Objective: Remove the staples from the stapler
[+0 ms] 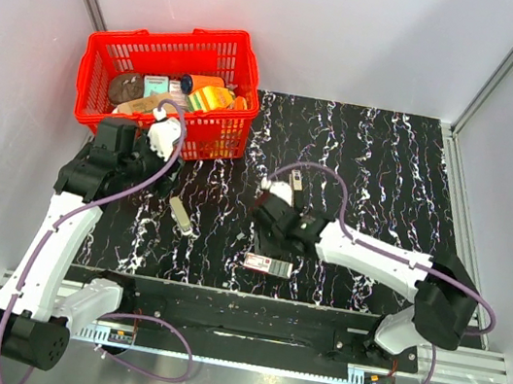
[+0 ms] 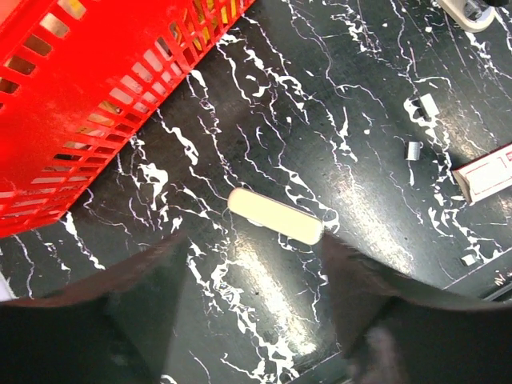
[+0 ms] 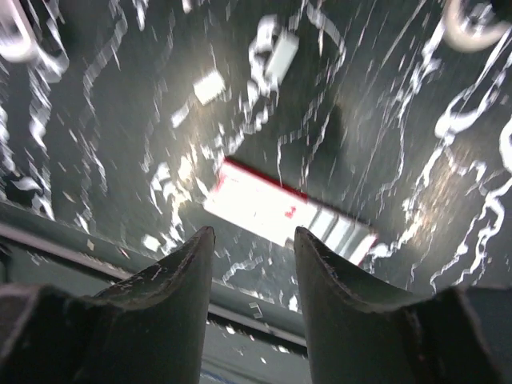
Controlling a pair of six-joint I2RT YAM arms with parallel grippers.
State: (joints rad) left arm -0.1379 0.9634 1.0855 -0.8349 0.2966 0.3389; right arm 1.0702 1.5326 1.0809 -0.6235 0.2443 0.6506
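Observation:
The stapler, slim and pale beige, lies flat on the black marbled table left of centre. In the left wrist view the stapler lies just ahead of my left gripper, whose jaws stand wide apart and empty; its right end is close to the right fingertip. In the top view the left gripper hovers up-left of the stapler. My right gripper is open and empty above a flat white box with red print. The right wrist view shows that gripper over the box.
A red basket full of items stands at the back left, close beside the left arm; its wall fills the left wrist view's upper left. Small metal staple pieces lie near the box, also in the right wrist view. The table's near edge is just below the right gripper.

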